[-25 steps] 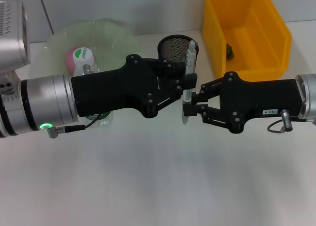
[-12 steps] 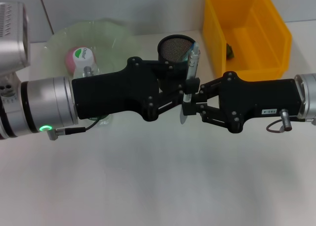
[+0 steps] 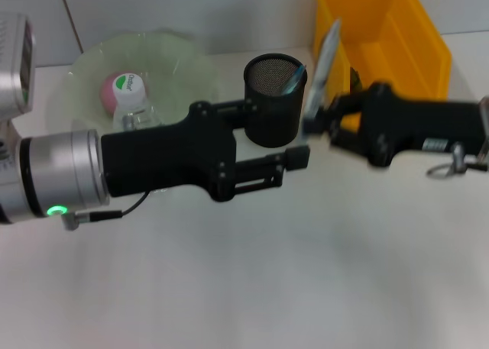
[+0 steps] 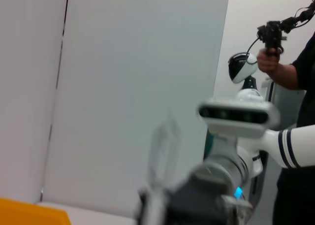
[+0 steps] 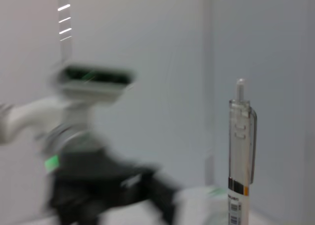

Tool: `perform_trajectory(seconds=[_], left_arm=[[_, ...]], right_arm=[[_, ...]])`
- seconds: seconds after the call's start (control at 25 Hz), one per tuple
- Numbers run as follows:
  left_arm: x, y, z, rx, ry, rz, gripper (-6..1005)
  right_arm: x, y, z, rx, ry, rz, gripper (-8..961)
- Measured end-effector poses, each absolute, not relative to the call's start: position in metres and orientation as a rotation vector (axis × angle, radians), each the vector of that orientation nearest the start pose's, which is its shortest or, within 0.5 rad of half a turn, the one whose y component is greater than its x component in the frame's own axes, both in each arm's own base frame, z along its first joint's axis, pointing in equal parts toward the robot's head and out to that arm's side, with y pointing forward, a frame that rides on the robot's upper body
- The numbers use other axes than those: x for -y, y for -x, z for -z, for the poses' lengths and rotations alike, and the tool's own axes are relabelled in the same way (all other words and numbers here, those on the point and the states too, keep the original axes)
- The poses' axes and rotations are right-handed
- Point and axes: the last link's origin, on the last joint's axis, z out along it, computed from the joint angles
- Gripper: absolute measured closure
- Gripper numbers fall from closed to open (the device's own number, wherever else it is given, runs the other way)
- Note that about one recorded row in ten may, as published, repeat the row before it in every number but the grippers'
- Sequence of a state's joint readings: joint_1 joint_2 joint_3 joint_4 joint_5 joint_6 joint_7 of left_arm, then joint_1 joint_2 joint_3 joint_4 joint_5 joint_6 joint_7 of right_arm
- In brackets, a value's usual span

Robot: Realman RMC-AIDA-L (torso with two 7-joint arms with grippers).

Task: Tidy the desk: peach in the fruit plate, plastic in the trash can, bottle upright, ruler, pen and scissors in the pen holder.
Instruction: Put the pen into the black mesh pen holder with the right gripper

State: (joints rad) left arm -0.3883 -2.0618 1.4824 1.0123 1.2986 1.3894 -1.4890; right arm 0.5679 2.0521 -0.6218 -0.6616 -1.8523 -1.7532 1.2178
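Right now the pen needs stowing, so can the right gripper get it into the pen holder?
Probably yes: the right gripper holds the pen upright beside the pen holder, whose mouth looks unobstructed.

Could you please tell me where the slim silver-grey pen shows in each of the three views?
Head view: slim silver-grey pen tilted in the right pincer, beside the yellow plastic bin.
Left wrist view: cannot tell; only a pale blur.
Right wrist view: pen upright, close up.
The robot's head: left wrist view only.

No text I can read: bottle (image 3: 130, 97) cap mark, pen (image 5: 241, 151) barcode, my right gripper's (image 3: 317, 124) label all illegible.
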Motion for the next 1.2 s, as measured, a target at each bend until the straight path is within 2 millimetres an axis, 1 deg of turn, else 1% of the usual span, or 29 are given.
perform_trajectory(seconds=[0.08, 0.12, 0.16, 0.24, 0.28, 0.32, 0.36, 0.44, 0.48, 0.52, 0.56, 0.68, 0.72, 0.8, 1.0, 1.2], left_arm=[[-0.307, 0.152, 0.027, 0.334, 2.871, 1.068, 455], [-0.304, 0.158, 0.029, 0.371, 2.893, 1.051, 436], [-0.304, 0.158, 0.029, 0.371, 2.893, 1.051, 417], [-0.303, 0.165, 0.032, 0.419, 2.908, 1.029, 379], [-0.302, 0.168, 0.033, 0.442, 2.912, 1.018, 372], [-0.302, 0.174, 0.036, 0.487, 2.914, 1.009, 366], [-0.302, 0.174, 0.036, 0.487, 2.914, 1.009, 359], [-0.3, 0.179, 0.038, 0.519, 2.915, 1.009, 346], [-0.3, 0.18, 0.038, 0.524, 2.916, 1.01, 340], [-0.299, 0.183, 0.039, 0.529, 2.916, 1.01, 340], [-0.299, 0.183, 0.039, 0.529, 2.916, 1.01, 340], [-0.297, 0.187, 0.041, 0.534, 2.913, 1.005, 340], [-0.295, 0.192, 0.043, 0.537, 2.911, 0.999, 340], [-0.294, 0.194, 0.044, 0.54, 2.909, 0.997, 340], [-0.293, 0.203, 0.047, 0.518, 2.899, 0.988, 340], [-0.292, 0.205, 0.046, 0.498, 2.894, 0.982, 340]], right_arm=[[-0.341, -0.233, -0.043, -0.281, 2.587, -1.015, 817], [-0.351, -0.237, -0.052, -0.319, 2.468, -1.02, 817], [-0.351, -0.237, -0.052, -0.319, 2.468, -1.02, 817], [-0.361, -0.24, -0.057, -0.345, 2.383, -1.016, 817], [-0.367, -0.24, -0.06, -0.356, 2.345, -1.015, 817], [-0.377, -0.237, -0.063, -0.362, 2.3, -1.012, 817], [-0.377, -0.237, -0.063, -0.362, 2.3, -1.012, 817], [-0.389, -0.231, -0.066, -0.37, 2.28, -0.996, 817], [-0.396, -0.227, -0.067, -0.381, 2.276, -0.982, 817], [-0.412, -0.22, -0.069, -0.428, 2.287, -0.93, 817], [-0.412, -0.22, -0.069, -0.428, 2.287, -0.93, 817], [-0.432, -0.208, -0.07, -0.498, 2.341, -0.832, 817], [-0.441, -0.199, -0.07, -0.547, 2.398, -0.758, 817], [-0.444, -0.196, -0.071, -0.561, 2.417, -0.728, 817], [-0.454, -0.177, -0.079, -0.632, 2.473, -0.569, 817], [-0.458, -0.156, -0.079, -0.65, 2.533, -0.408, 817]])
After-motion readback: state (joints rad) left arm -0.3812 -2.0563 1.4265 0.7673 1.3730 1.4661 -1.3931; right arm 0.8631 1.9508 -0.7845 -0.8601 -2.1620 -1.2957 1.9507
